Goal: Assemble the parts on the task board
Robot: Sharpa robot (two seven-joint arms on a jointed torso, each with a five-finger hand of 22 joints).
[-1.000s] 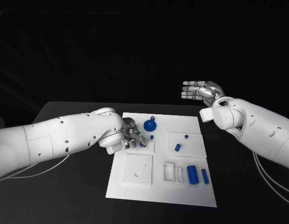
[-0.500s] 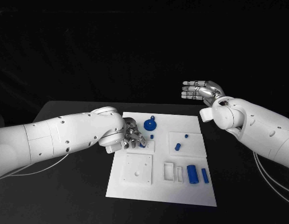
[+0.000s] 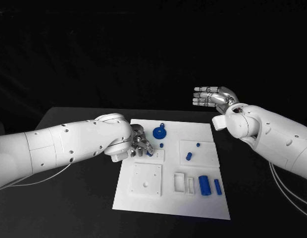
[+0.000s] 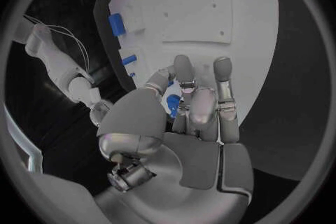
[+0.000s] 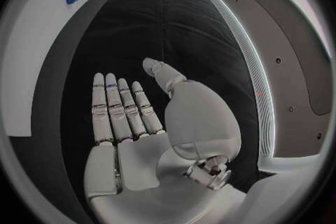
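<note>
On the white task board [image 3: 169,198], toward its ten o'clock corner, the left hand [image 3: 140,148] bends down over a small raised block, its fingers [image 4: 183,74] curled round a small blue part [image 4: 173,105] that the left wrist view shows tucked between them; whether that part is already seated in the block cannot be told. Compared with a second ago almost nothing has shifted: the hand sits at the same spot, with only a slight change in how its fingers lie, which suggests a slow, careful fitting step rather than a fresh reach. Just at one o'clock of that hand stands the round blue wheel [image 3: 159,132]. Small blue pegs [image 3: 189,156] lie near the board's centre-right, and two blue cylinders [image 3: 204,185] rest toward its five o'clock corner, untouched. Off the board at two o'clock, the right hand [image 3: 215,95] hovers well above the counter [image 3: 68,208], fingers straight and together, palm bare, holding nothing. Most of the assembly looks still to do.
</note>
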